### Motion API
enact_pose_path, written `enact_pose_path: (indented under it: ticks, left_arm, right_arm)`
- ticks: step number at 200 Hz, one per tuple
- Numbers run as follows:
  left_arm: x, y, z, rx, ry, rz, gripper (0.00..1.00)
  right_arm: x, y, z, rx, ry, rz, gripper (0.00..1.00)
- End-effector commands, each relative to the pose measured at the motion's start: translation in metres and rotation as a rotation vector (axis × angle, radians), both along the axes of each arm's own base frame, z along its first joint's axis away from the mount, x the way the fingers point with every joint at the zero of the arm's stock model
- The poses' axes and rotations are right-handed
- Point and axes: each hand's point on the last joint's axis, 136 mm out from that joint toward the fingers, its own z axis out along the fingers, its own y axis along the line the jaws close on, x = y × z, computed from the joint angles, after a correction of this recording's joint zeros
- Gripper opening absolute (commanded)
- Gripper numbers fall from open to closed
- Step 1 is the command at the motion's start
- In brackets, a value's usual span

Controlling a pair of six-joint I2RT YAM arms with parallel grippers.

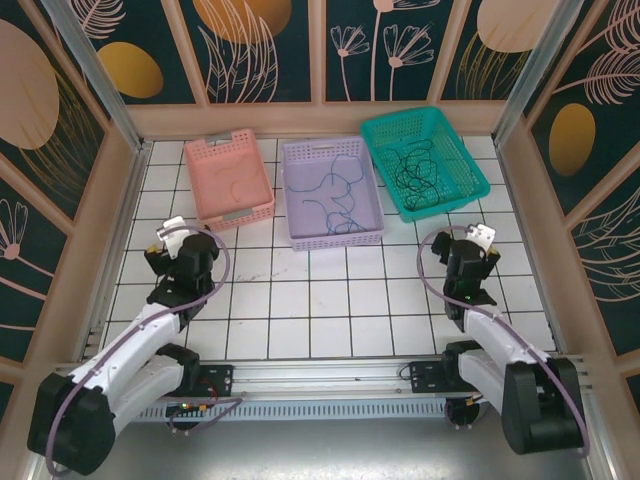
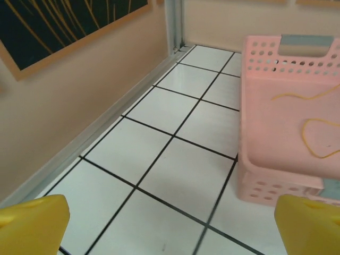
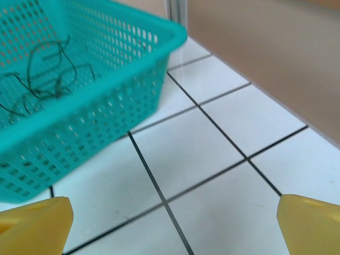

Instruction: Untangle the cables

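The cables lie apart in three baskets at the back of the table. Dark strands [image 1: 415,170] are clumped in the teal basket [image 1: 470,185]; they also show through its mesh [image 3: 42,74]. A blue strand [image 1: 340,190] squiggles across the purple basket [image 1: 335,238]. A pale yellow strand [image 2: 319,133] loops on the floor of the pink basket [image 2: 287,175]. My left gripper [image 1: 170,228] stands open in front of the pink basket [image 1: 235,215], its yellow fingertips [image 2: 32,226] wide apart with nothing between them. My right gripper [image 1: 483,236] is open and empty just in front of the teal basket [image 3: 106,106].
The floor is white tile with black grid lines. Beige walls [image 2: 64,106] close in the left, right and back sides. A metal rail [image 1: 320,375] runs along the near edge between the arm bases. Open tiles [image 1: 330,290] lie between the two arms.
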Motion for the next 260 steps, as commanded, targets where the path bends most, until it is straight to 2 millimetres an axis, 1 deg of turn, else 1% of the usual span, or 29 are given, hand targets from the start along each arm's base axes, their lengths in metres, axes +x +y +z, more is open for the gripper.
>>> enact_pose_path:
  ticks: [1, 12, 31, 34, 43, 51, 60, 65, 73, 83, 94, 100, 106, 109, 117, 125, 131, 138, 148, 159, 169, 217, 240, 260]
  left_arm:
    - [0.023, -0.003, 0.014, 0.034, -0.137, -0.071, 0.99]
    - [0.031, 0.002, 0.002, 0.024, -0.137, -0.074, 0.99]
    - [0.049, 0.004, -0.016, 0.014, -0.120, -0.102, 0.99]
    - [0.051, 0.004, -0.017, 0.012, -0.129, -0.108, 0.99]
    - [0.056, 0.004, -0.017, -0.003, -0.165, -0.121, 0.99]
    - [0.064, 0.003, -0.018, -0.006, -0.159, -0.136, 0.99]
    - [0.069, 0.003, -0.013, -0.008, -0.193, -0.148, 0.99]
    - [0.072, 0.002, -0.011, -0.007, -0.208, -0.161, 0.99]
    - [0.078, 0.002, -0.013, 0.004, -0.184, -0.166, 0.99]
    - [0.083, 0.001, -0.012, 0.022, -0.182, -0.198, 0.99]
    - [0.082, 0.000, -0.009, 0.047, -0.201, -0.220, 0.99]
    - [0.079, -0.001, -0.008, 0.056, -0.223, -0.228, 0.99]
    - [0.073, 0.003, -0.008, 0.060, -0.261, -0.212, 0.99]
    - [0.070, 0.005, -0.004, 0.057, -0.299, -0.200, 0.99]
    - [0.063, 0.012, -0.008, 0.035, -0.323, -0.186, 0.99]
    - [0.065, 0.011, -0.014, 0.015, -0.296, -0.212, 0.99]
    - [0.064, 0.015, -0.014, 0.018, -0.313, -0.190, 0.99]
    - [0.064, 0.014, -0.013, 0.021, -0.334, -0.191, 0.99]
    - [0.069, 0.010, -0.020, 0.018, -0.283, -0.220, 0.99]
    - [0.070, 0.012, -0.019, 0.013, -0.297, -0.214, 0.99]
    - [0.072, 0.014, -0.021, -0.003, -0.283, -0.215, 0.99]
    - [0.071, 0.016, -0.020, -0.009, -0.292, -0.216, 0.99]
    - [0.071, 0.016, -0.020, -0.008, -0.292, -0.216, 0.99]
    - [0.071, 0.016, -0.020, -0.008, -0.290, -0.217, 0.99]
  right_arm:
    - [0.020, 0.008, 0.027, -0.028, -0.172, 0.087, 0.99]
    - [0.026, 0.009, 0.024, -0.042, -0.176, 0.111, 0.99]
    - [0.042, 0.014, 0.029, -0.058, -0.210, 0.171, 0.99]
    - [0.045, 0.015, 0.033, -0.056, -0.229, 0.180, 0.99]
    - [0.053, 0.016, 0.035, -0.045, -0.255, 0.205, 0.99]
    - [0.060, 0.015, 0.035, -0.020, -0.272, 0.209, 0.99]
    - [0.066, 0.015, 0.026, -0.009, -0.246, 0.219, 0.99]
    - [0.066, 0.016, 0.021, -0.010, -0.245, 0.226, 0.99]
    - [0.062, 0.020, 0.015, -0.014, -0.252, 0.247, 0.99]
    - [0.060, 0.025, 0.018, -0.029, -0.291, 0.282, 0.99]
    - [0.059, 0.027, 0.015, -0.017, -0.269, 0.299, 0.99]
    - [0.058, 0.028, 0.017, -0.024, -0.283, 0.307, 0.99]
    - [0.059, 0.029, 0.017, -0.020, -0.282, 0.310, 0.99]
    - [0.059, 0.028, 0.016, -0.018, -0.275, 0.310, 0.99]
    - [0.060, 0.027, 0.016, -0.015, -0.276, 0.306, 0.99]
    - [0.062, 0.023, 0.014, -0.005, -0.266, 0.286, 0.99]
    - [0.063, 0.020, 0.014, 0.001, -0.267, 0.269, 0.99]
    - [0.065, 0.017, 0.012, 0.003, -0.252, 0.250, 0.99]
    - [0.067, 0.019, 0.012, -0.008, -0.245, 0.249, 0.99]
    - [0.067, 0.020, 0.012, -0.009, -0.245, 0.251, 0.99]
    - [0.067, 0.019, 0.012, -0.008, -0.244, 0.251, 0.99]
    - [0.067, 0.019, 0.012, -0.009, -0.244, 0.251, 0.99]
    - [0.069, 0.027, 0.010, -0.024, -0.232, 0.286, 0.99]
    - [0.070, 0.027, 0.010, -0.012, -0.231, 0.302, 0.99]
